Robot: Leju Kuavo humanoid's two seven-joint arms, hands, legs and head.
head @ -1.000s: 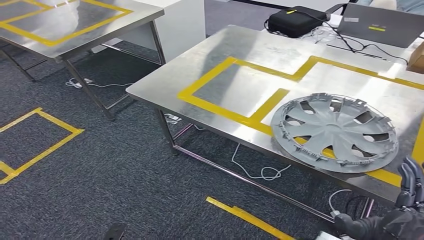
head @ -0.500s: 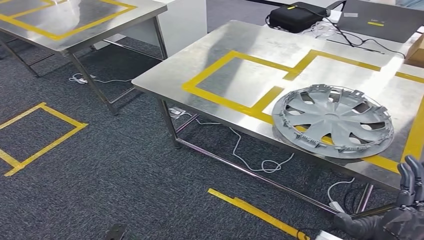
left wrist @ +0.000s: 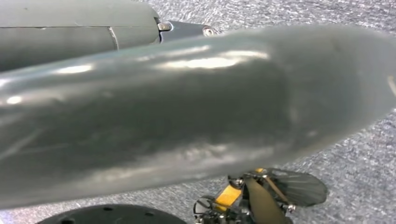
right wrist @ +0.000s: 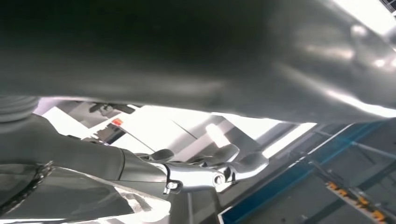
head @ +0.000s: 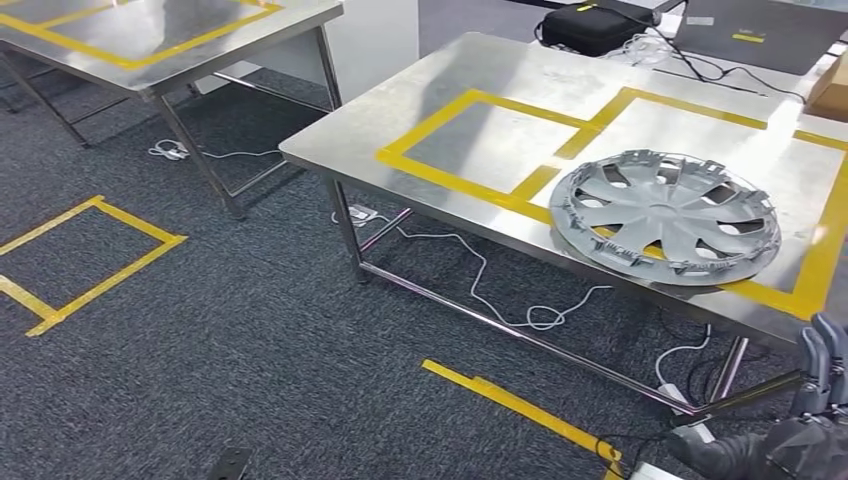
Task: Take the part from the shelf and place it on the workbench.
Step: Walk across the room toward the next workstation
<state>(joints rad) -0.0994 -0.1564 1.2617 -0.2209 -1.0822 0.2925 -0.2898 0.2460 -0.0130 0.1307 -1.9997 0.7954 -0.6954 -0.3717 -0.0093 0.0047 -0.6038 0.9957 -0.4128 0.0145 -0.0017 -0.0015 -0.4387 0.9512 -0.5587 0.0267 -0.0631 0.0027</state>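
The wheel cover (head: 665, 217) lies flat on the counter (head: 480, 90), across the yellow tape. The right hand (head: 815, 420) hangs low beside the counter; I cannot tell whether its fingers are apart. Best to keep that hand away from the cover.

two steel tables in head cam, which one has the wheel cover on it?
The nearer table, on the right of the head view. The grey wheel cover lies flat across its yellow tape. The other table, at upper left, shows just yellow tape on its top.
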